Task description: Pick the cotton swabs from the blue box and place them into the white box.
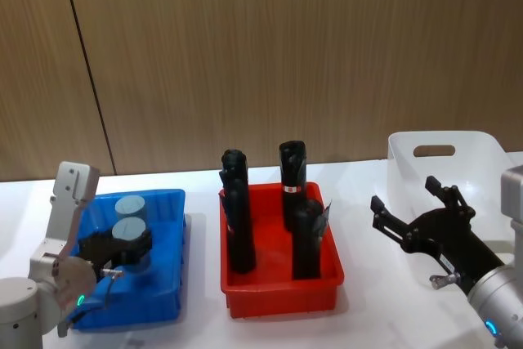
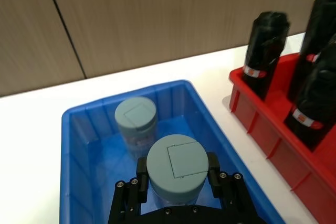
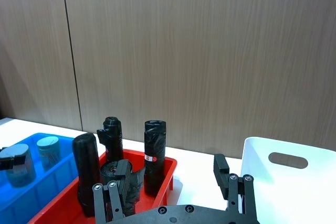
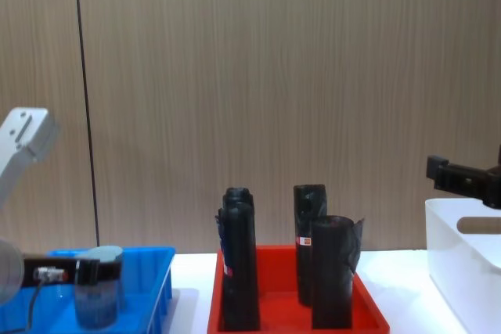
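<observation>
The near cotton swab jar (image 2: 176, 157) is standing upright in the blue box (image 2: 84, 129) at the left, with the far cotton swab jar (image 2: 136, 119) just behind it. It is looking light, rigid and smooth-walled, so a loose grip is probably risking a slip; the clear body below the lid seems the best hold. The left gripper (image 2: 177, 178) is pressing its fingers (image 2: 142, 176) against both sides of that jar. The right gripper (image 1: 403, 192), fingers spread, is hovering by the white box (image 1: 482, 149) at the desk's (image 1: 355, 177) right, beyond the red tray (image 1: 278, 296).

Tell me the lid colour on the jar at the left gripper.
Pale grey-blue; the jar shows best in the left wrist view.
</observation>
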